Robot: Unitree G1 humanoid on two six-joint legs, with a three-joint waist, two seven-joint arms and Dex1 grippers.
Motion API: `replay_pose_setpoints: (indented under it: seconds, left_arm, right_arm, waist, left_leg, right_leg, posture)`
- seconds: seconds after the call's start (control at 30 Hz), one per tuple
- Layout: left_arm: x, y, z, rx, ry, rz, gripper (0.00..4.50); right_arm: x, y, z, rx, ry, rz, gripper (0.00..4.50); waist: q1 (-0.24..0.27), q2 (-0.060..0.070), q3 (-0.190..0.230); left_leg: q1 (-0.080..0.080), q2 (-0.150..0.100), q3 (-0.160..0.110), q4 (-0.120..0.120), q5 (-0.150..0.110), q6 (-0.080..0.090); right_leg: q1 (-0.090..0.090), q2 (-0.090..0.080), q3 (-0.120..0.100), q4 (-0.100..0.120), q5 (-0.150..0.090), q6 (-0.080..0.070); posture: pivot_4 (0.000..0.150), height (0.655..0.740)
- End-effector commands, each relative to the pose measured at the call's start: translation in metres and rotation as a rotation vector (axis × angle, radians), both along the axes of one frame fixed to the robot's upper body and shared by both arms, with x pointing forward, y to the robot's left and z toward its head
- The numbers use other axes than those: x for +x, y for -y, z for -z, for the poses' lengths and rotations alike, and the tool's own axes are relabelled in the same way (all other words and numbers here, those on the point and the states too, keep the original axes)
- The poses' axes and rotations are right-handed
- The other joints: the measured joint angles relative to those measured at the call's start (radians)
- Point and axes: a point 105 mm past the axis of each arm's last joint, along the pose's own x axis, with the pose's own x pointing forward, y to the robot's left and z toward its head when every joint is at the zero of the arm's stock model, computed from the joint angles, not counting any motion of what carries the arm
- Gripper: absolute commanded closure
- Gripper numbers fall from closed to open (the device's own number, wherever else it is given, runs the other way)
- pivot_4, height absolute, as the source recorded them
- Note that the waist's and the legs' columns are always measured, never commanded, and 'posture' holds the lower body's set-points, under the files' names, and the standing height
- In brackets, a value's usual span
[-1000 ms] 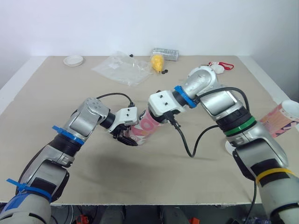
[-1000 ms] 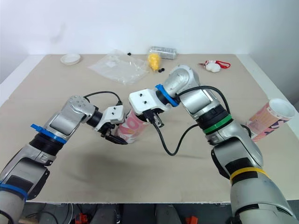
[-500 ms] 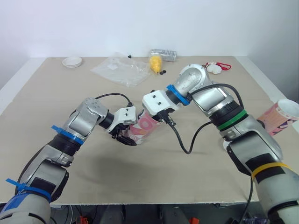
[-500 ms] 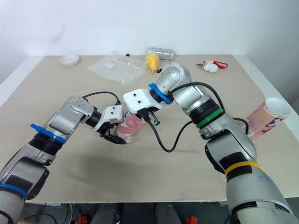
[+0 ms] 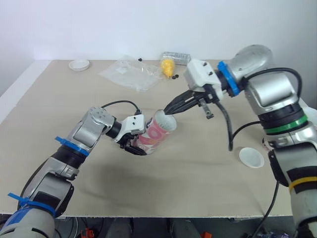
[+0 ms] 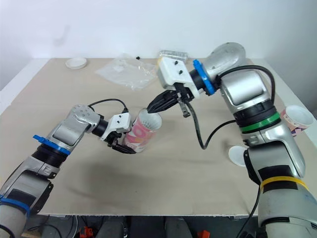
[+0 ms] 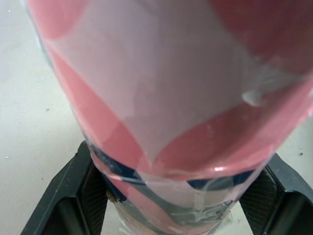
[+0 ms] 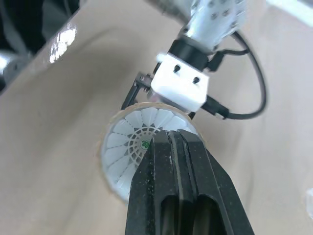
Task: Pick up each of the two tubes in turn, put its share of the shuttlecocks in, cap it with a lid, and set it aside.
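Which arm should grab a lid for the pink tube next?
Probably the right. The left claw is busy clamping the pink tube. The right claw is shut on nothing at the tube's mouth, and a white lid lies on the table on the robot's right side.

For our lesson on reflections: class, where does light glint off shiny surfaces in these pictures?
Left wrist view: a bright glint sits on the glossy pink band of the tube. Left eye view: the crinkled plastic bag catches pale highlights.
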Motion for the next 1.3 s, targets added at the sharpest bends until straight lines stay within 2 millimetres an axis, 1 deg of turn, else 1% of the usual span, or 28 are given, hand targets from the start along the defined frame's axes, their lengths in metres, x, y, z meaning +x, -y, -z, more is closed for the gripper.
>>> replay_pose_setpoints:
  seconds: [0.03, 0.1, 0.17, 0.2, 0.27, 0.33, 0.4, 0.43, 0.5, 0.57, 0.67, 0.73, 0.77, 0.8, 0.83, 0.87, 0.93, 1.03, 1.13, 1.2, 1.3]
  left_arm:
    - [0.005, 0.007, 0.009, -0.063, 0.052, -0.041, 1.23]
    - [0.01, 0.017, 0.006, -0.157, 0.095, -0.082, 1.23]
    - [0.009, 0.025, 0.003, -0.237, 0.112, -0.096, 1.23]
    - [0.006, 0.03, 0.003, -0.284, 0.107, -0.108, 1.23]
    - [0.0, 0.037, 0.003, -0.347, 0.1, -0.11, 1.23]
    - [-0.014, 0.048, 0.008, -0.44, 0.078, -0.105, 1.23]
    - [-0.024, 0.054, 0.011, -0.512, 0.054, -0.12, 1.23]
    - [-0.025, 0.055, 0.011, -0.528, 0.046, -0.129, 1.23]
    - [-0.029, 0.058, 0.016, -0.562, 0.019, -0.162, 1.23]
    - [-0.031, 0.061, 0.023, -0.555, 0.017, -0.184, 1.23]
    - [-0.03, 0.064, 0.024, -0.564, 0.012, -0.198, 1.23]
    - [-0.028, 0.065, 0.022, -0.577, 0.013, -0.21, 1.23]
    - [-0.027, 0.065, 0.021, -0.582, 0.014, -0.214, 1.23]
    - [-0.026, 0.066, 0.02, -0.583, 0.016, -0.216, 1.23]
    - [-0.025, 0.066, 0.021, -0.58, 0.02, -0.216, 1.23]
    - [-0.026, 0.066, 0.023, -0.565, 0.024, -0.206, 1.23]
    - [-0.027, 0.065, 0.028, -0.528, 0.029, -0.184, 1.23]
    - [-0.027, 0.066, 0.031, -0.502, 0.044, -0.164, 1.23]
    - [-0.026, 0.067, 0.03, -0.513, 0.04, -0.162, 1.23]
    - [-0.027, 0.068, 0.03, -0.515, 0.036, -0.157, 1.23]
    - [-0.028, 0.068, 0.031, -0.51, 0.035, -0.151, 1.23]
  right_arm:
    - [-0.006, 0.021, -0.028, 0.212, -0.007, 0.114, 4.42]
    - [-0.001, 0.029, -0.034, 0.352, 0.021, 0.213, 4.42]
    - [0.004, 0.039, -0.029, 0.42, 0.031, 0.317, 4.42]
    - [0.009, 0.048, -0.021, 0.432, 0.034, 0.396, 4.42]
    - [0.011, 0.06, -0.008, 0.45, 0.014, 0.491, 4.42]
    - [0.015, 0.078, 0.018, 0.468, -0.056, 0.641, 4.42]
    - [0.018, 0.091, 0.039, 0.479, -0.105, 0.767, 4.42]
    - [0.018, 0.094, 0.044, 0.479, -0.111, 0.8, 4.42]
    - [0.019, 0.103, 0.064, 0.457, -0.147, 0.904, 4.42]
    - [0.018, 0.112, 0.08, 0.431, -0.195, 0.977, 4.42]
    - [0.015, 0.119, 0.086, 0.372, -0.201, 0.998, 3.57]
    - [0.009, 0.123, 0.088, 0.27, -0.175, 0.951, 2.69]
    - [0.007, 0.124, 0.089, 0.233, -0.168, 0.929, 2.11]
    - [0.006, 0.125, 0.089, 0.198, -0.161, 0.911, 1.69]
    - [0.005, 0.128, 0.09, 0.161, -0.158, 0.897, 1.05]
    - [0.003, 0.134, 0.093, 0.068, -0.133, 0.872, 0.62]
    - [-0.001, 0.146, 0.095, -0.089, -0.103, 0.807, 0.03]
    - [-0.005, 0.155, 0.094, -0.206, -0.111, 0.722, 0.03]
    - [-0.009, 0.17, 0.1, -0.363, -0.086, 0.636, 0.03]
    - [-0.005, 0.18, 0.103, -0.443, -0.052, 0.603, 0.03]
    - [0.005, 0.192, 0.106, -0.518, -0.014, 0.569, 0.03]
  waist:
    - [0.002, 0.0, 0.0]
    - [0.003, 0.0, 0.0]
    - [0.003, 0.0, 0.0]
    - [0.003, -0.001, 0.0]
    - [0.003, -0.001, 0.0]
    - [0.003, -0.001, 0.0]
    - [0.003, -0.001, 0.0]
    - [0.003, -0.001, 0.0]
    - [0.003, 0.0, 0.001]
    - [0.001, -0.001, 0.001]
    - [-0.004, -0.001, 0.001]
    - [-0.006, 0.0, 0.001]
    - [-0.006, -0.001, 0.001]
    - [-0.007, -0.001, 0.001]
    - [-0.008, -0.002, 0.001]
    - [-0.008, -0.002, 0.001]
    - [-0.008, -0.001, 0.001]
    - [-0.009, -0.001, 0.001]
    - [-0.008, -0.001, 0.001]
    - [-0.008, -0.001, 0.001]
    - [-0.009, -0.001, 0.001]
  left_leg:
    - [0.0, 0.0, 0.0, 0.001, 0.0, 0.0]
    - [-0.001, -0.001, 0.001, 0.001, 0.0, 0.0]
    - [-0.001, -0.001, 0.002, 0.002, 0.0, 0.0]
    - [-0.001, -0.001, 0.002, 0.002, 0.0, 0.0]
    - [-0.002, 0.0, 0.001, 0.001, 0.0, 0.0]
    - [-0.003, 0.0, 0.001, 0.001, 0.0, 0.0]
    - [-0.003, -0.001, 0.001, 0.0, -0.001, 0.0]
    - [-0.003, -0.001, 0.001, 0.0, -0.001, 0.0]
    - [-0.003, -0.001, 0.001, 0.0, -0.001, 0.0]
    - [-0.002, 0.0, 0.001, 0.0, -0.001, 0.0]
    - [-0.001, 0.0, 0.002, 0.001, 0.0, 0.0]
    - [-0.001, -0.001, 0.003, 0.002, 0.0, 0.001]
    - [-0.001, -0.001, 0.003, 0.003, 0.0, 0.001]
    - [-0.001, -0.001, 0.004, 0.003, 0.0, 0.001]
    - [-0.001, -0.001, 0.004, 0.003, 0.0, 0.001]
    - [-0.001, 0.0, 0.004, 0.003, 0.0, 0.001]
    - [-0.001, 0.0, 0.004, 0.003, 0.0, 0.001]
    - [-0.001, 0.0, 0.005, 0.002, 0.0, 0.0]
    - [-0.001, 0.0, 0.005, 0.001, 0.0, 0.0]
    - [-0.001, 0.0, 0.005, 0.001, 0.0, 0.0]
    - [-0.001, 0.0, 0.005, 0.001, -0.001, -0.001]
  right_leg:
    - [0.0, 0.0, 0.0, 0.0, 0.0, 0.0]
    - [0.0, -0.002, 0.001, -0.001, 0.0, 0.001]
    - [-0.001, -0.001, 0.001, -0.001, 0.002, 0.003]
    - [-0.001, -0.001, 0.001, -0.001, 0.003, 0.005]
    - [-0.001, -0.001, 0.001, -0.001, 0.003, 0.005]
    - [-0.002, -0.001, 0.001, -0.001, 0.003, 0.005]
    - [-0.002, -0.001, 0.002, -0.001, 0.004, 0.002]
    - [-0.002, -0.001, 0.002, -0.001, 0.004, 0.0]
    - [-0.003, -0.001, 0.002, -0.001, 0.004, 0.0]
    - [-0.002, 0.0, 0.002, -0.001, 0.002, 0.005]
    - [-0.001, 0.0, 0.002, -0.001, 0.003, 0.005]
    - [-0.002, 0.0, 0.003, -0.001, 0.003, 0.003]
    - [-0.002, 0.0, 0.003, -0.001, 0.003, 0.003]
    - [-0.001, 0.0, 0.003, -0.001, 0.003, 0.003]
    - [-0.001, 0.0, 0.003, -0.001, 0.003, 0.003]
    - [-0.001, 0.0, 0.003, -0.002, 0.003, 0.002]
    - [-0.002, 0.0, 0.003, -0.002, 0.003, 0.002]
    - [-0.002, 0.0, 0.003, -0.002, 0.002, 0.002]
    - [-0.002, 0.0, 0.003, -0.002, 0.002, 0.003]
    - [-0.002, 0.0, 0.003, -0.002, 0.002, 0.004]
    - [-0.002, -0.001, 0.003, -0.002, 0.001, 0.003]
  posture:
    - [0.15, 0.74]
    - [0.15, 0.74]
    - [0.15, 0.74]
    - [0.15, 0.74]
    - [0.15, 0.74]
    - [0.15, 0.74]
    - [0.15, 0.74]
    - [0.15, 0.74]
    - [0.15, 0.74]
    - [0.15, 0.74]
    - [0.15, 0.74]
    - [0.15, 0.74]
    - [0.15, 0.74]
    - [0.15, 0.74]
    - [0.15, 0.74]
    - [0.15, 0.74]
    - [0.15, 0.74]
    - [0.15, 0.74]
    - [0.15, 0.74]
    - [0.15, 0.74]
    - [0.15, 0.74]
